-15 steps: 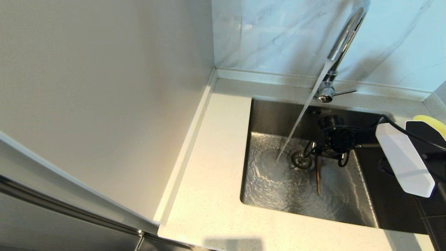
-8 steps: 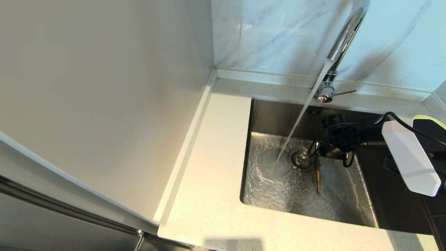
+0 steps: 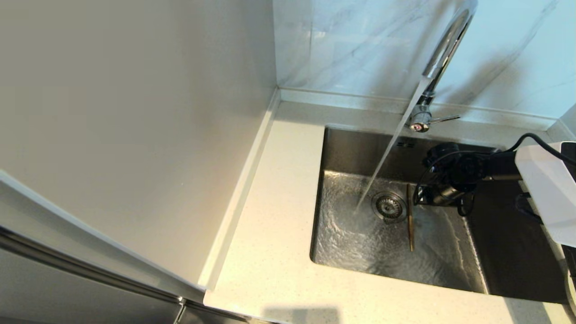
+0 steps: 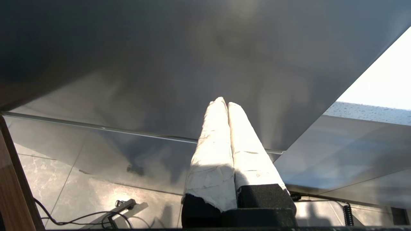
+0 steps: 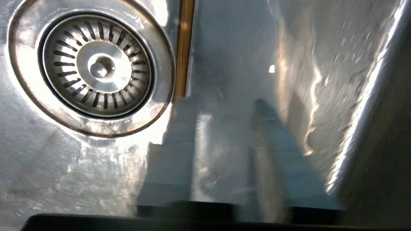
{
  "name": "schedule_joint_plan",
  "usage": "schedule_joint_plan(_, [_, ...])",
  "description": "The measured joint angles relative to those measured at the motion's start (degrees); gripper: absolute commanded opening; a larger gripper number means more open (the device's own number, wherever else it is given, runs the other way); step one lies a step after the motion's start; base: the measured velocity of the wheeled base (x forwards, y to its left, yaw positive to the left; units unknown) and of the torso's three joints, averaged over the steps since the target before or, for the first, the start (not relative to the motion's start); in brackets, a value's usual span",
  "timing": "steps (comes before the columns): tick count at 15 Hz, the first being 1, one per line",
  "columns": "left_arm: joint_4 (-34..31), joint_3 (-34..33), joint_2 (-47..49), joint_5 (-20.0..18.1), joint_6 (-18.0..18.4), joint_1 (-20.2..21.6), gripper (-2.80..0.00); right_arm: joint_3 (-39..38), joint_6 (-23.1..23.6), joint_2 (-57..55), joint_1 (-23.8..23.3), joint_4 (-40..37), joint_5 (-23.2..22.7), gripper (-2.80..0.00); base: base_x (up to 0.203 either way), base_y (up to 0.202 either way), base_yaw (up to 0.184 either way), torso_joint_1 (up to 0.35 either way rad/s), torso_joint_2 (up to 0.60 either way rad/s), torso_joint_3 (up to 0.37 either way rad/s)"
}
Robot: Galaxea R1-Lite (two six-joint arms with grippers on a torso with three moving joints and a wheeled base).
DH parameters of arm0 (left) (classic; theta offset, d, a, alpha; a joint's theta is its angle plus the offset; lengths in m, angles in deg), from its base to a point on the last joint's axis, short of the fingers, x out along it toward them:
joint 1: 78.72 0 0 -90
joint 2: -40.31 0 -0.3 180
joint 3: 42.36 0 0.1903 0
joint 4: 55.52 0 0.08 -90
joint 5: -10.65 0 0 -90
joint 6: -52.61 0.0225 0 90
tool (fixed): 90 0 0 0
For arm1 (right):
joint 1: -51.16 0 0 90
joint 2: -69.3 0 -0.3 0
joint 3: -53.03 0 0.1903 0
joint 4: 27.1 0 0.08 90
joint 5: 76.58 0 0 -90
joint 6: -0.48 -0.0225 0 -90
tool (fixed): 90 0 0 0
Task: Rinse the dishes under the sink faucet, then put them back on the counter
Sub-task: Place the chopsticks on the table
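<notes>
Chopsticks (image 3: 410, 216) lay flat on the wet floor of the sink (image 3: 342, 153), running roughly 12-to-6 in your head view, just at 3 o'clock of the drain strainer (image 3: 388, 206). In the right wrist view the same brown stick (image 5: 184, 48) ran right beside the strainer rim (image 5: 93, 67), touching or nearly touching it; you couldn't tell which.

Your right gripper (image 3: 420, 195) hung low inside the basin, at 3 o'clock of the chopsticks' far end and just beside them. Jaws were spread apart, holding nothing: the wrist view showed two separate fingers (image 5: 171, 150) with bare sink floor between them. The near finger's tip sat at the chopstick's edge; contact couldn't be made out through the blur.

Water (image 3: 387, 153) ran from the sink faucet (image 3: 443, 49) in a slanted stream, landing at about 9 o'clock of the strainer and sheeting across the basin floor. The faucet's lever handle (image 3: 443, 119) pointed toward 3 o'clock.

Counter (image 3: 274, 234) wrapped the sink at 9 and 6 o'clock, with the grey-veined wall (image 3: 351, 45) behind at 12.

Your left gripper (image 4: 223, 106) showed only in its own wrist view, parked in front of an upright grey panel, jaws pressed together on nothing, tiled floor (image 4: 96, 189) beyond.
</notes>
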Motion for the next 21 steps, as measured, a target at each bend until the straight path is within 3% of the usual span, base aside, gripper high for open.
schedule_joint_plan(9, [0.0, 0.0, 0.0, 0.0, 0.0, 0.0, -2.8, -6.4, -2.2, 0.8, 0.3, 0.5, -0.2, 0.0, 0.0, 0.0, 0.0, 0.0, 0.0, 0.0])
schedule_joint_plan(16, [0.0, 0.0, 0.0, 0.0, 0.0, 0.0, -2.8, -9.5, -2.2, 0.2, 2.1, 6.3, 0.3, 0.0, 0.0, 0.0, 0.0, 0.0, 0.0, 0.0])
schedule_joint_plan(21, [0.0, 0.0, 0.0, 0.0, 0.0, 0.0, -2.8, -8.3, -1.4, -1.9, 1.6, 12.2, 5.1, 0.0, 0.0, 0.0, 0.0, 0.0, 0.0, 0.0])
